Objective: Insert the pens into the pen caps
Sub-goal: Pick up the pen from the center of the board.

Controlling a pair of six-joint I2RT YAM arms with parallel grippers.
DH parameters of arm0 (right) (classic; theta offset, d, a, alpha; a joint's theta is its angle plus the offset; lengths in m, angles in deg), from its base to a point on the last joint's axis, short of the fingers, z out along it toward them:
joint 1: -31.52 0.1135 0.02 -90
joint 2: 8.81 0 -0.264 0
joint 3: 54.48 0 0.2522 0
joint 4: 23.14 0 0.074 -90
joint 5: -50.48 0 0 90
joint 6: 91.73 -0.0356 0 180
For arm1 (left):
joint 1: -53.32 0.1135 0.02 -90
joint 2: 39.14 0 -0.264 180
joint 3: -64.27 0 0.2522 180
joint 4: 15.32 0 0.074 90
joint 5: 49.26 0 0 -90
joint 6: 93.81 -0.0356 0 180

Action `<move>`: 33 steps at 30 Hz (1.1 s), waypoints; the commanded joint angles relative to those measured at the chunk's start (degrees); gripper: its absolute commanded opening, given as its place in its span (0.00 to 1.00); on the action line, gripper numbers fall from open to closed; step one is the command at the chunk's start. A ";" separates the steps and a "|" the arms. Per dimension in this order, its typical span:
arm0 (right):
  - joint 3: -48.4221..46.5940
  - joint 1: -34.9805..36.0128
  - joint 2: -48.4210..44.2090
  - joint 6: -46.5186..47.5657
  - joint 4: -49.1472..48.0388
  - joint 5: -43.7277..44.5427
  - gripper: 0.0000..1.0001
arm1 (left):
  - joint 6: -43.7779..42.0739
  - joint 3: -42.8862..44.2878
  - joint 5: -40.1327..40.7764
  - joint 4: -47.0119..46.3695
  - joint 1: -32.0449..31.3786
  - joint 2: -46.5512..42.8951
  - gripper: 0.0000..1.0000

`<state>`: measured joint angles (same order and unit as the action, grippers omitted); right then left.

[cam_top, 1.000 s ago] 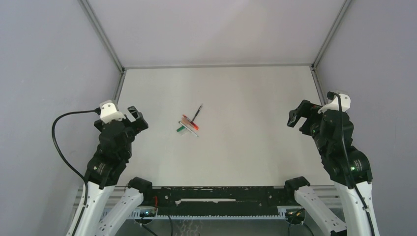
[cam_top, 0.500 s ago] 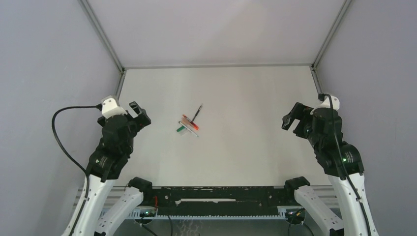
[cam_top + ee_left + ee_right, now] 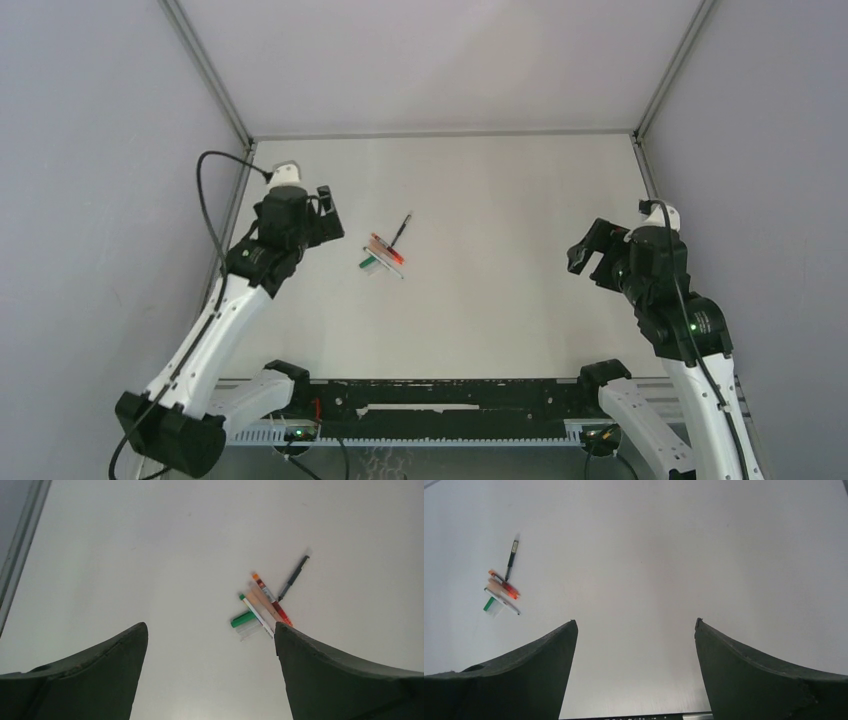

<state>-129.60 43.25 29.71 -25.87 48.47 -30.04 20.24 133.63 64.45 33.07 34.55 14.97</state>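
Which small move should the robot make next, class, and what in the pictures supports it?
Probably lower the left arm toward the black pen. Its jaws stand open and empty, it is nearer the pile than the right arm, and that pen sticks out from the other pens, so it looks easiest to grasp.

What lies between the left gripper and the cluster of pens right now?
Nothing: only bare table separates the left gripper from the pens. The top external view shows the gap; the left wrist view agrees.
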 commanded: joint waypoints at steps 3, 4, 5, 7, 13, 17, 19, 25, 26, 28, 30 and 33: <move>2.50 -0.52 -0.77 -0.58 -0.50 -4.46 0.93 | -10.43 12.53 -9.76 -1.88 0.30 13.69 0.99; 2.75 -0.56 -0.75 -0.49 -0.53 -5.27 0.93 | -10.51 14.01 -9.73 -1.03 0.31 15.47 0.98; 2.93 -0.51 -0.81 -0.33 -0.54 -5.94 0.93 | -10.41 15.10 -9.65 -0.31 0.31 17.26 0.98; 3.18 -0.51 -0.87 -0.42 -0.54 -7.13 0.92 | -9.35 16.62 -9.69 0.40 0.26 20.28 0.95; 3.76 -0.55 -0.79 -1.87 -0.49 -10.79 0.90 | -4.94 16.82 -12.18 -0.46 0.30 26.51 0.90; 5.89 -0.56 -0.35 -3.87 -2.02 -14.63 0.88 | -0.82 16.98 -12.11 -1.98 0.31 28.89 0.88; 7.22 -0.53 0.20 -4.77 -3.11 -16.72 0.86 | 1.47 17.38 -13.02 -3.10 0.31 30.42 0.87; 8.60 -0.39 2.04 -5.86 -5.03 -19.29 0.80 | 7.41 20.09 -12.44 -5.88 0.31 35.82 0.82; 8.59 -0.43 2.29 -5.91 -5.24 -19.25 0.80 | 7.97 21.41 -12.20 -6.04 0.29 37.18 0.81; 8.62 -0.51 2.55 -6.07 -5.57 -18.71 0.79 | 9.03 23.85 -11.38 -5.91 0.31 39.75 0.80; 8.63 -0.54 2.83 -6.28 -5.86 -17.88 0.79 | 9.66 26.27 -10.95 -5.68 0.31 42.63 0.80; 8.63 -0.52 3.56 -6.65 -6.65 -17.50 0.78 | 10.21 29.02 -10.15 -5.59 0.31 45.95 0.78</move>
<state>-120.47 43.16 32.77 -31.09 45.49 -47.79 27.63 157.01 52.67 29.55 34.62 58.18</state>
